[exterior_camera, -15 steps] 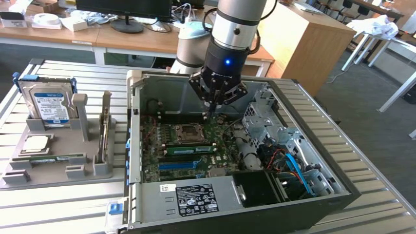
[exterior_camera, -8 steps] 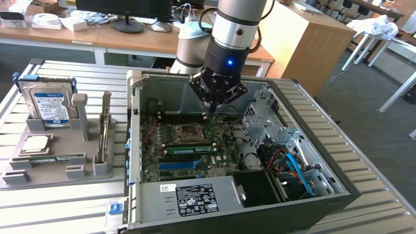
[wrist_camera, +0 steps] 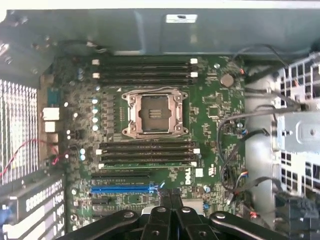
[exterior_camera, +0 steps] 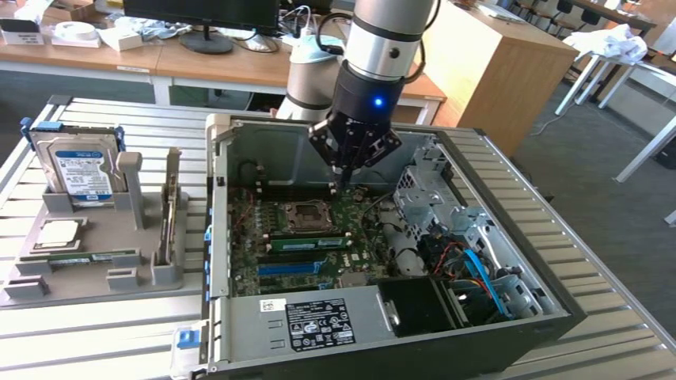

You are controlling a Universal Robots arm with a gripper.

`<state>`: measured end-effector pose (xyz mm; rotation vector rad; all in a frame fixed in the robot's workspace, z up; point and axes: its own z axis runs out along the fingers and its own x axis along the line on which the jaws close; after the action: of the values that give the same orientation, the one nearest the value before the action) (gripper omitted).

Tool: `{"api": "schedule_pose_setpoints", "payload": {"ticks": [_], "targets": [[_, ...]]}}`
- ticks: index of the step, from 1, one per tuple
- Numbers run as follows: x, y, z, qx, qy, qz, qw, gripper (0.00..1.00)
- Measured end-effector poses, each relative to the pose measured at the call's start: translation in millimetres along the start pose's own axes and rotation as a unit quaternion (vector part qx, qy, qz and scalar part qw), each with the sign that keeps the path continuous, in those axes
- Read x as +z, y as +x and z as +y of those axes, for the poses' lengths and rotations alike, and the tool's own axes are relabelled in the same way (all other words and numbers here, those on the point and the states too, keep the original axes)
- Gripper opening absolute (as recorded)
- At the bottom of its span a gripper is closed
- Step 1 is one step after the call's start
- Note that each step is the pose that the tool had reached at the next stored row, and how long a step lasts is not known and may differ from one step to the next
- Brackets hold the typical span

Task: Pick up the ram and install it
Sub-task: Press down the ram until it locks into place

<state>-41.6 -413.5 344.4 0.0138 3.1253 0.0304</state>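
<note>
Slatted table point(exterior_camera: 591, 237) carries open PC case point(exterior_camera: 227, 198); closed empty gripper point(exterior_camera: 336, 187) above motherboard point(wrist_camera: 215, 130); exterior view shows ram point(exterior_camera: 309, 244) seated.

Case top: computer case point(exterior_camera: 370, 332) lies open upward, free entry from above.
Board middle: processor socket point(wrist_camera: 154, 113) low and flat, open room over it.
Exterior view's right: drive cage point(exterior_camera: 428, 198) and cables point(exterior_camera: 476, 265) crowd that side.
Above board: end effector point(exterior_camera: 336, 187), fingers together, occupies the space.
Surface beside case: holder tray point(exterior_camera: 95, 269) with upright hard drive point(exterior_camera: 76, 170) stands in the way.
</note>
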Motion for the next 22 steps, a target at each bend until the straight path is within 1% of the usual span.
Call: {"api": "schedule_pose_setpoints", "payload": {"ticks": [2, 7, 15, 22], "targets": [[0.0, 0.0, 0.0, -0.008, -0.0001, 0.0002, 1.0, 0.1], [0.0, 2.8, 0.0, -0.009, -0.0002, -0.0009, 1.0, 0.1], [-0.3, 17.7, -0.1, -0.009, -0.0001, -0.0009, 1.0, 0.1], [-0.3, 18.3, 0.6, -0.009, -0.0002, -0.0009, 1.0, 0.1]]}}
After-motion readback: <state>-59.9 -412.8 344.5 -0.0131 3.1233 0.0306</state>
